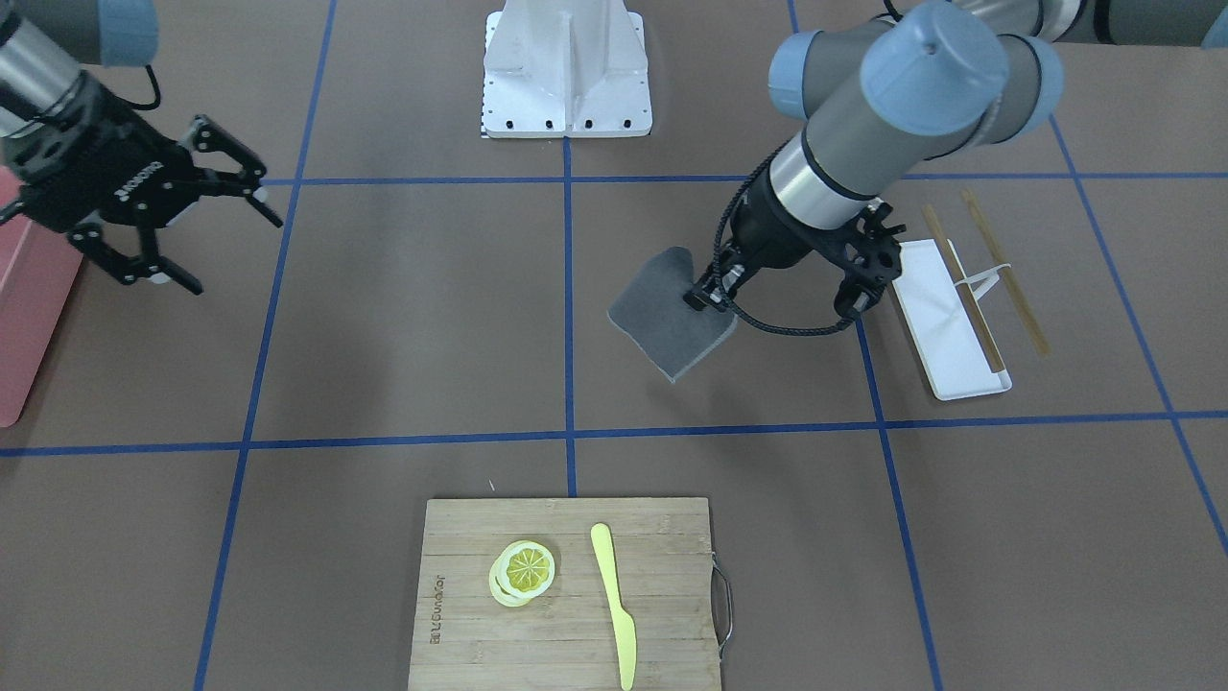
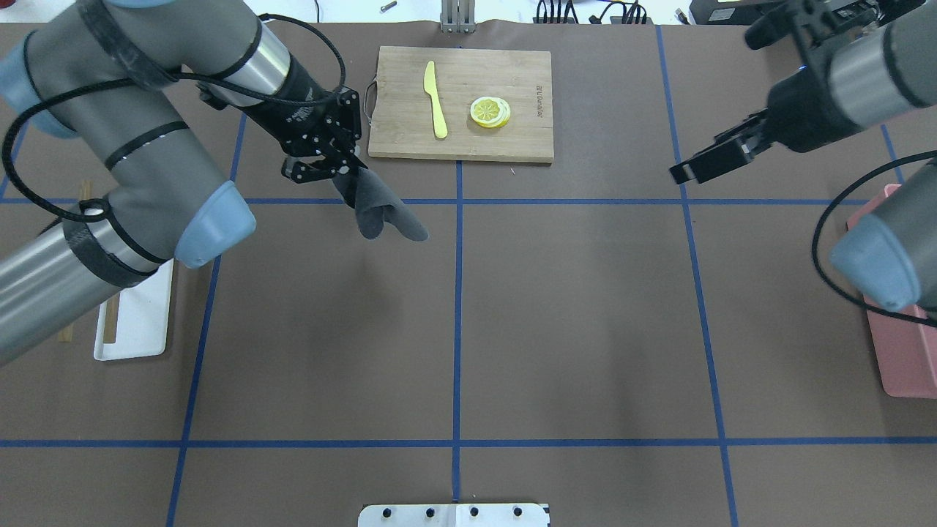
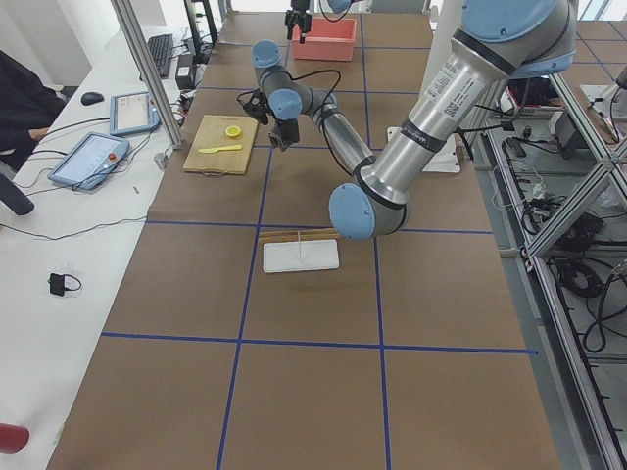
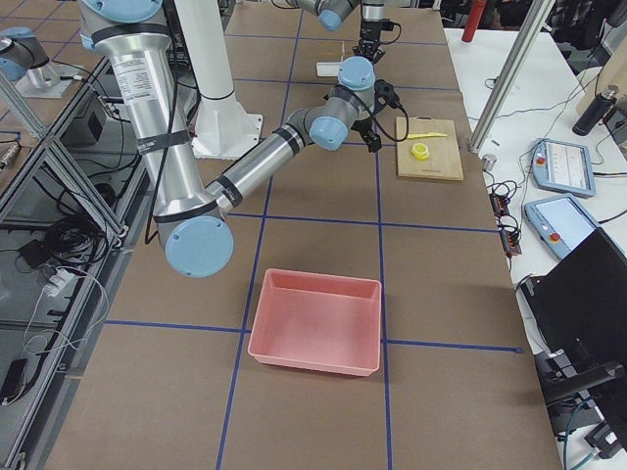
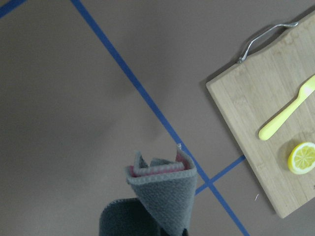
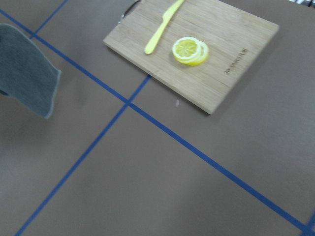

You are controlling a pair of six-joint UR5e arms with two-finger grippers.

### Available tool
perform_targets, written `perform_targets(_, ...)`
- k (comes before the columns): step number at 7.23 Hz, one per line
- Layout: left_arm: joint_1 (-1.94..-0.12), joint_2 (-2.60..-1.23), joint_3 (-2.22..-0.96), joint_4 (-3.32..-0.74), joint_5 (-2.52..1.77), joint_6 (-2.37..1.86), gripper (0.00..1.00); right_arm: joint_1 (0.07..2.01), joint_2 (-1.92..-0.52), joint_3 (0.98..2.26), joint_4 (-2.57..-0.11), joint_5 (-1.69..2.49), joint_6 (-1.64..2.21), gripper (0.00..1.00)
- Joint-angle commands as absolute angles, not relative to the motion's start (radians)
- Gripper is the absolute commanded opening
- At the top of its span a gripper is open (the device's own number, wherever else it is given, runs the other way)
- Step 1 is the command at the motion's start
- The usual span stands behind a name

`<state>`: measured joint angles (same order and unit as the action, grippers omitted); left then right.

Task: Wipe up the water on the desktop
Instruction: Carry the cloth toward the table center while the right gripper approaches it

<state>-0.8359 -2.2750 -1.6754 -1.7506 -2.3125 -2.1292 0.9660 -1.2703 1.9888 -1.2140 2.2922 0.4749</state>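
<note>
The left pincer (image 1: 705, 297) pinches a folded grey cloth (image 1: 662, 321) over the taped brown tabletop (image 1: 422, 317), while the right pincer (image 1: 233, 252) hangs spread wide, holding nothing.

Broad passage over the middle of the desktop (image 2: 585, 329), between cutting board (image 2: 527, 139), white tray (image 2: 135, 322) and pink bin (image 2: 904, 366).

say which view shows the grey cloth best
The exterior front-facing view: the grey cloth hangs broadside, pinched by the left gripper. Overhead shows it foreshortened, the left wrist camera only its folded top, the right wrist camera one cropped part; side views show it tiny.
</note>
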Motion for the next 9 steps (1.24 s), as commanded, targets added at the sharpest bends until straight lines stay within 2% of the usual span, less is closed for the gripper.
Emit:
perform_targets(1,-0.792,-2.357,-1.629,-1.752,-2.299,-2.236,0.0,0.775,-1.198,1.973,-1.111,2.171,0.526,1.0)
perform_targets(2,-0.784,-2.408,-1.579,-1.752,-2.299,-2.261,0.0,0.693,-1.192,1.974,-1.064,2.073,0.531,1.0)
perform_targets(4,-0.752,-2.437,-1.571,-1.753,-2.299,-2.316,0.0,0.595,-1.177,1.971,-1.057,1.968,0.528,1.0)
perform_targets(5,-0.74,-2.456,-1.572,-1.752,-2.299,-2.344,0.0,0.588,-1.17,1.971,-1.057,1.95,0.528,0.97)
perform_targets(9,-0.695,-2.471,-1.598,-1.752,-2.302,-2.416,0.0,0.588,-1.169,1.973,-1.055,1.947,0.529,0.97)
